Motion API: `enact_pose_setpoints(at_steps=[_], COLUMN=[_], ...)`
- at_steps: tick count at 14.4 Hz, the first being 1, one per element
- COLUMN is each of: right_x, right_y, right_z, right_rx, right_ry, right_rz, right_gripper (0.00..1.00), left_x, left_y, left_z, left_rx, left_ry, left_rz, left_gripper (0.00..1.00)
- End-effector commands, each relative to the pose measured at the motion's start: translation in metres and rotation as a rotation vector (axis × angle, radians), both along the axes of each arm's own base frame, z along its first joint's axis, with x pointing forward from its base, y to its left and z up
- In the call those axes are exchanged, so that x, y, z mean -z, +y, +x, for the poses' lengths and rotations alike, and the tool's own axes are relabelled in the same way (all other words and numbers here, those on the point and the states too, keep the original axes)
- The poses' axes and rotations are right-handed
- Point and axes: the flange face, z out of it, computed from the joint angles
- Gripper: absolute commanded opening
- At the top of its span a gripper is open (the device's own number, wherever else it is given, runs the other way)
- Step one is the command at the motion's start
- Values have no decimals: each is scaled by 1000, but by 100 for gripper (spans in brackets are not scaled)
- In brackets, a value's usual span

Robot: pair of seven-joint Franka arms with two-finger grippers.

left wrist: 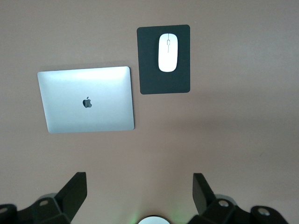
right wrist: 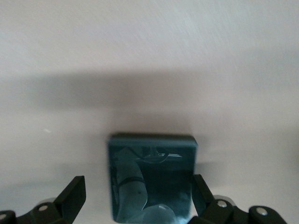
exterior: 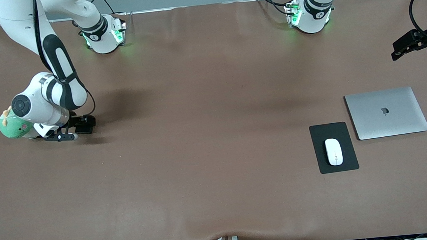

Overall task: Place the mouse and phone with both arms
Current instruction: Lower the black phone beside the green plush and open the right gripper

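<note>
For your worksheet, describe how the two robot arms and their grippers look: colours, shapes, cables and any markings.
Both arms are glossy white, rounded segments with black bands at the joints. The right arm has a long black oval panel and thin black cable. Each round base glows green, with black cables at the left arm's base. The right gripper and left gripper are black, with angular wedge-shaped fingers.

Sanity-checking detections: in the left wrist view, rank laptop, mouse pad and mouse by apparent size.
1. Laptop, largest.
2. Mouse pad.
3. Mouse, smallest; it lies on the pad.
All lie flat on the table, so nearness hardly skews this.
</note>
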Motion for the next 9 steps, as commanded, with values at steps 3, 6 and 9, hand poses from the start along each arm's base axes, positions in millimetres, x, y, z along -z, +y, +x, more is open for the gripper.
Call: enact_pose_setpoints(at_steps=[3, 6, 9], right_x=[-118, -178, -250], right_y=[33, 46, 36], right_z=[106, 154, 177], right_rx=[-102, -170, -216], right_ry=[-34, -62, -123], right_rz=[131, 102, 41], right_gripper=[100, 100, 100], left_x=[-3, -3, -1], left_y=[3, 3, 6], left_z=[0, 0, 0], left_rx=[8, 10, 5], left_ry=[6, 6, 9], left_rz=[-1, -1, -2], left_gripper=[100, 100, 100])
